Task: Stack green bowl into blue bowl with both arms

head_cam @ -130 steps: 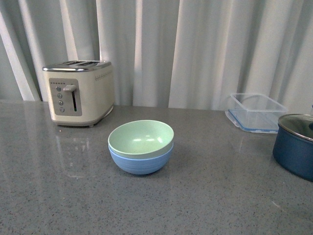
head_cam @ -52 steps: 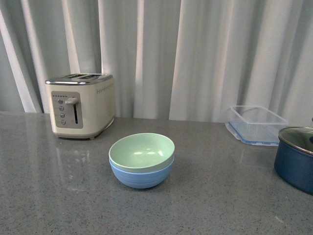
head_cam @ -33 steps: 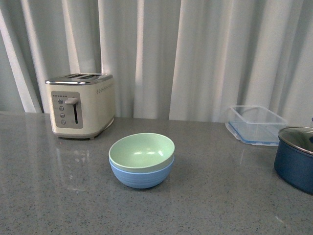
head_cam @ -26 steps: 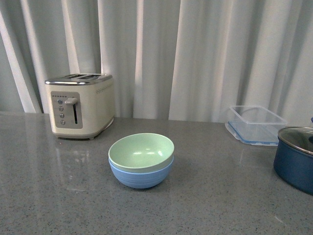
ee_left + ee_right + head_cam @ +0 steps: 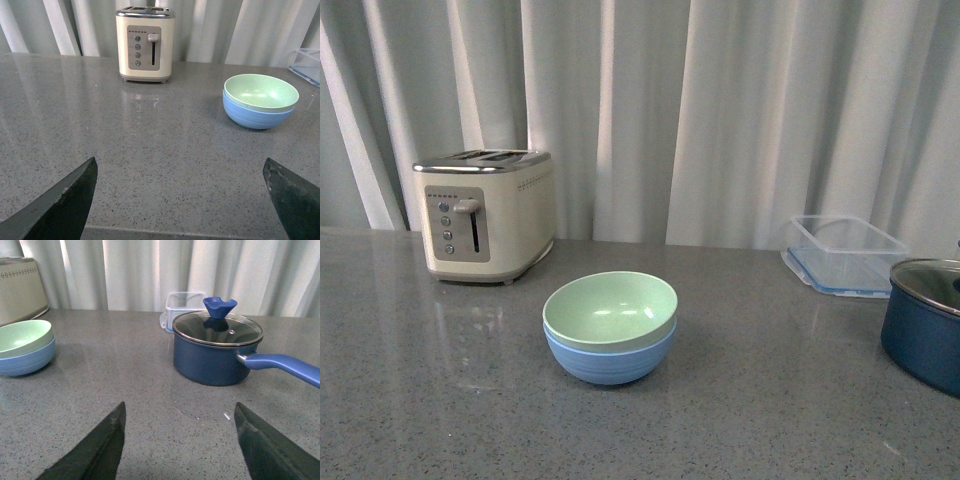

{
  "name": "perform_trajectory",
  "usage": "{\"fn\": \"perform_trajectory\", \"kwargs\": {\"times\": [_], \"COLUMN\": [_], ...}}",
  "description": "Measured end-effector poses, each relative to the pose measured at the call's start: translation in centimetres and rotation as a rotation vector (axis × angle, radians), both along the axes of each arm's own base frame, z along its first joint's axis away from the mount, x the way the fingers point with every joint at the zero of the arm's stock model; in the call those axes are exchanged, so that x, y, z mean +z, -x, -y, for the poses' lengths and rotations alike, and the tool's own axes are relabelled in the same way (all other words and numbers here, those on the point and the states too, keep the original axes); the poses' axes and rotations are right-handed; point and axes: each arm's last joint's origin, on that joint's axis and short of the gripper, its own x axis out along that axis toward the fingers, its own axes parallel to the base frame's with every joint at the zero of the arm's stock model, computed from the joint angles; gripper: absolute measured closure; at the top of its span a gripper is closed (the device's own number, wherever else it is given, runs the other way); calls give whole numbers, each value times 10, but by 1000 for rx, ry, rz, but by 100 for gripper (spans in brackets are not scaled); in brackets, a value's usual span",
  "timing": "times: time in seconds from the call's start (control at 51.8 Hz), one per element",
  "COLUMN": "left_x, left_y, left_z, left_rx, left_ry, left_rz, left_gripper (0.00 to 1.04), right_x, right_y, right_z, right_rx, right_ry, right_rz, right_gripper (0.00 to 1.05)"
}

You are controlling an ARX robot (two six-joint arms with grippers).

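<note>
On a speckled grey counter (image 5: 790, 410), the green bowl (image 5: 610, 308) sits nested inside the blue bowl (image 5: 608, 357), its pale rim riding unevenly above the blue one, higher on the right and looking tilted from the front. The pair stands near the middle of the counter, in front of a cream toaster (image 5: 485, 213) and well apart from a clear plastic container (image 5: 844, 254) and a dark blue pot (image 5: 924, 320) with a glass lid off to the right. Neither arm shows in the front view. Each wrist camera catches its own fingers spread far apart, with only bare counter between them: the left gripper (image 5: 182, 192) faces the stacked bowls from a distance with the toaster behind, and the right gripper (image 5: 180, 440) looks toward the pot, the bowls at the edge of its view. Nothing is held on either side, and neither gripper is near the bowls. Judged from how things lie, the stacking itself appears done: green is seated in blue, upright and apparently stable, though with a visible tilt. What remains, if anything, seems to be no more than the arms settling clear of the work; no further handling of the bowls looks called for.
</note>
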Motion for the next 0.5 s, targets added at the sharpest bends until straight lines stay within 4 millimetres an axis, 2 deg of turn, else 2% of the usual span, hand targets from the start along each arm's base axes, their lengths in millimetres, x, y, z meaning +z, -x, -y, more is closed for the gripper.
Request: {"fn": "perform_trajectory", "kwargs": {"times": [0.212,0.502], "left_x": [0,0], "left_y": [0,0], "left_z": [0,0], "left_rx": [0,0], "left_ry": [0,0], "left_rz": [0,0], "left_gripper": [7,7], "right_x": [0,0], "right_y": [0,0], "right_z": [0,0], "right_rx": [0,0], "right_ry": [0,0], "right_rz": [0,0], "right_gripper": [9,10]}}
